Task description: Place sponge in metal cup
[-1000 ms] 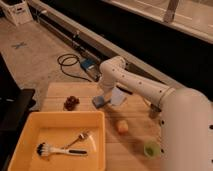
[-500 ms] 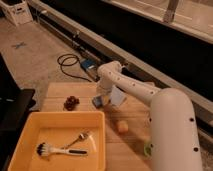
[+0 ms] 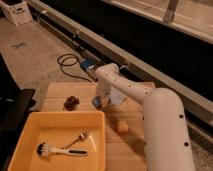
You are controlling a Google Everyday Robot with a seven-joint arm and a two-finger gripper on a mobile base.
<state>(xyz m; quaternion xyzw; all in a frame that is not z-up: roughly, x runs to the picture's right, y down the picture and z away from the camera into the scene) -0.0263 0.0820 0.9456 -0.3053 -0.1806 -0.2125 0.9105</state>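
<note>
The sponge (image 3: 97, 103), a small blue-grey block, sits at the tip of my gripper (image 3: 101, 101) over the wooden table (image 3: 60, 92), just behind the yellow bin. The gripper hangs down from the white arm, right at the sponge. A lumpy cluster like grapes, small and dark, lies on the table about a hand's width left of the sponge. The gripper's wrist hides part of the sponge.
A yellow bin (image 3: 30, 131) at front left holds a dish brush (image 3: 57, 150) and a fork (image 3: 80, 137). An orange-yellow block (image 3: 122, 126) lies right of the bin. A pale flat cloth (image 3: 119, 96) lies right of the gripper. My white forearm (image 3: 162, 125) fills the right side.
The gripper has moved down, toward the sponge. The forearm now covers more of the right side and hides the green object seen earlier.
</note>
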